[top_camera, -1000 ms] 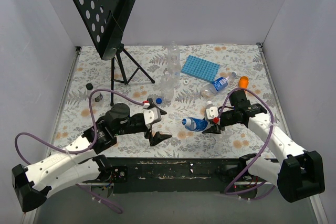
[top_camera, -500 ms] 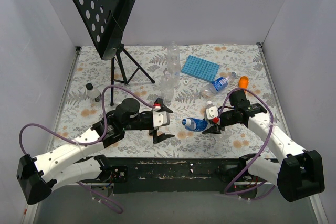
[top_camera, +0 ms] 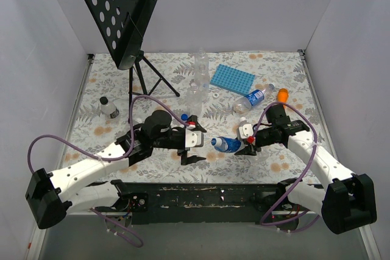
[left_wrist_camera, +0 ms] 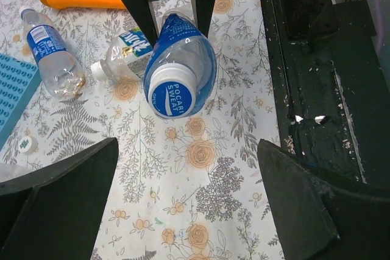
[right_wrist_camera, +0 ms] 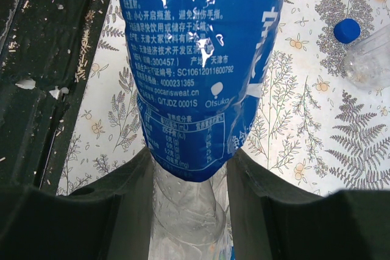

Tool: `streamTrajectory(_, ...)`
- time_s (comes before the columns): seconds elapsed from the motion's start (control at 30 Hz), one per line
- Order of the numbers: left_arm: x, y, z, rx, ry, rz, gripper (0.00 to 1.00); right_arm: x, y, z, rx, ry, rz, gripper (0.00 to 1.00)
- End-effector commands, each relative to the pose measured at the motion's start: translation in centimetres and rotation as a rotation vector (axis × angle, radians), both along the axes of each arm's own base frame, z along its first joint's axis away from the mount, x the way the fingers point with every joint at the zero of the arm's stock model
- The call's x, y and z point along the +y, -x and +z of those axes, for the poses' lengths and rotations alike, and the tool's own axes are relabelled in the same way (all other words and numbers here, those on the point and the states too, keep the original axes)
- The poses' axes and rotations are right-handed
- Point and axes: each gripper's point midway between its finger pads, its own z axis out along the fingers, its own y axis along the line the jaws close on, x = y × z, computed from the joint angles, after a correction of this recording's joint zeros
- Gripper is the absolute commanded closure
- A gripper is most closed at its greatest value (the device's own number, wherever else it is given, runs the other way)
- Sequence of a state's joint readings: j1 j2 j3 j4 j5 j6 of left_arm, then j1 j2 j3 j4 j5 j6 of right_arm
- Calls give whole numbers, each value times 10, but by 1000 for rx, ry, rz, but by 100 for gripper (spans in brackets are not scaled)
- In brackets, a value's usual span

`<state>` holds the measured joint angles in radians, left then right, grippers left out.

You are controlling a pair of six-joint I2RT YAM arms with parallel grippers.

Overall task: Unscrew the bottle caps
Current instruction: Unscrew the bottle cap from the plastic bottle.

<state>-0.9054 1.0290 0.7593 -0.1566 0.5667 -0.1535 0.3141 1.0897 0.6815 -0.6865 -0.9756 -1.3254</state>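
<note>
Left wrist view is showing you the right end effector (left_wrist_camera: 175,38) clamping the bottle (left_wrist_camera: 186,59), its long axis and cap (left_wrist_camera: 172,92) pointing straight at your wide-apart left end effector (left_wrist_camera: 187,150).

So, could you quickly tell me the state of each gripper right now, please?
Left gripper: open, holding nothing.
Right gripper: closed on the blue-labelled bottle.
</note>
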Motion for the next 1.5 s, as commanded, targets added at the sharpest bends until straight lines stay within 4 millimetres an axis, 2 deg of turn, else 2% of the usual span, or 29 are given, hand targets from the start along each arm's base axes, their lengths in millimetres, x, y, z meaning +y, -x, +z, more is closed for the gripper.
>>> streamTrajectory(0.0,-10,0,22,-54,42,-54,2,3,5,3,11,-25,23,83)
streamTrajectory(0.27,-22,-5,18,-62,20,-73,3,3,5,3,11,-25,23,83)
streamTrajectory(0.67,-41,-12,16,39,23,-32,38,3,5,3,10,-25,23,83)
streamTrajectory(1.0,-43,-9,25,46,61,-25,41,3,5,3,13,-23,22,83)
streamTrajectory(1.1,-43,-9,25,47,64,-20,46,2,5,2,17,-22,22,83)
streamTrajectory(1.13,-44,-10,24,49,62,-14,48,3,5,2,15,-22,23,83)
streamTrajectory(1.23,-44,-13,21,61,55,6,65,2,5,2,15,-22,22,83)
streamTrajectory(1.4,-44,-17,21,131,42,65,100,2,5,2,15,-21,21,83)
streamTrajectory(1.47,-44,-19,23,209,45,123,100,2,5,2,14,-20,20,83)
